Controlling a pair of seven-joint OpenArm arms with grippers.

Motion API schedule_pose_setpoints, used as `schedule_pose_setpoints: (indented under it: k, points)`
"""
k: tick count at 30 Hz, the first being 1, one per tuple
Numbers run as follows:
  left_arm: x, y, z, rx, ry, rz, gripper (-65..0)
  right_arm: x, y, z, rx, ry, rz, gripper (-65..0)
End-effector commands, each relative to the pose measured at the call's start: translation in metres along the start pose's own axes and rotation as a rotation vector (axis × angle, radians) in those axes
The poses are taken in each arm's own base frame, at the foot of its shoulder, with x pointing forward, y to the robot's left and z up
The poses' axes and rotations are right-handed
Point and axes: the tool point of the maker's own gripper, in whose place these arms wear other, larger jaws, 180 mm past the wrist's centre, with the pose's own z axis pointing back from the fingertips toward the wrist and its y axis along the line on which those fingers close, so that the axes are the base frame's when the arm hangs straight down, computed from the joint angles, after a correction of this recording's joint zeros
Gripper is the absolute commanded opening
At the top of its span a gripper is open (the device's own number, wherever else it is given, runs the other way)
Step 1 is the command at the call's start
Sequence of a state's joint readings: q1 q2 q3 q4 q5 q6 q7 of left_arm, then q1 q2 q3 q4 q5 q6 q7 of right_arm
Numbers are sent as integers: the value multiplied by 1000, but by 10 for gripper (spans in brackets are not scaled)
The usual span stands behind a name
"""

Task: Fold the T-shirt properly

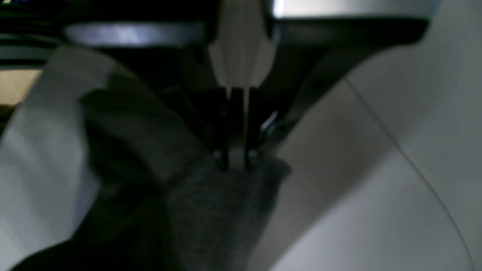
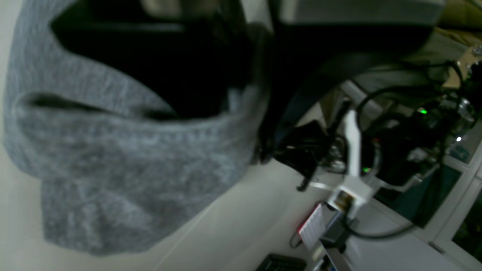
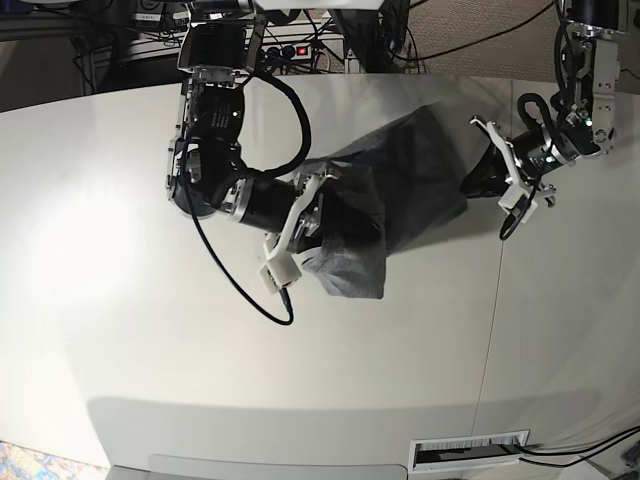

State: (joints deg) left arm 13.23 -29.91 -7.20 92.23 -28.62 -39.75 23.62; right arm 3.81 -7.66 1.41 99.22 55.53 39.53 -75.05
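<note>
The heather-grey T-shirt (image 3: 400, 190) hangs bunched between my two grippers above the white table (image 3: 150, 340). My right gripper (image 3: 318, 212) is on the left of the base view, shut on one end of the shirt, with a fold hanging below it (image 3: 345, 268). In the right wrist view the cloth (image 2: 131, 162) wraps over the dark jaws and hides the fingertips. My left gripper (image 3: 482, 182) is shut on the other end. In the left wrist view its fingers (image 1: 236, 160) pinch the grey fabric (image 1: 222, 214).
A thin seam (image 3: 490, 330) runs down the table on the right. A vent slot (image 3: 468, 452) sits at the front edge. Cables and a power strip (image 3: 300, 45) lie behind the table. A cable (image 3: 235, 270) loops down from the right arm.
</note>
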Motion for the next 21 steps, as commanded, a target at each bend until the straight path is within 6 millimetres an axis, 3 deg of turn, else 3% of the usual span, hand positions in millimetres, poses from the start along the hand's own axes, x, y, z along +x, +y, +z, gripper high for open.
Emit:
schedule_pose_setpoints:
  k: [1,7,13,21]
  points:
    - [8,8,2,11,-33,-7,-650,18,12,-3,44,-56,32,-650]
    - [-13,20,0,39,-49,71,-650,7,34,-21,111,12,72,-650]
    - [-11,16,-4,34,-63,84,-650,-7,49,-35,141,88,118,-650]
    - [-12,16,-4,35,-60,83,-650,-22,54,-45,132,162,162,-650]
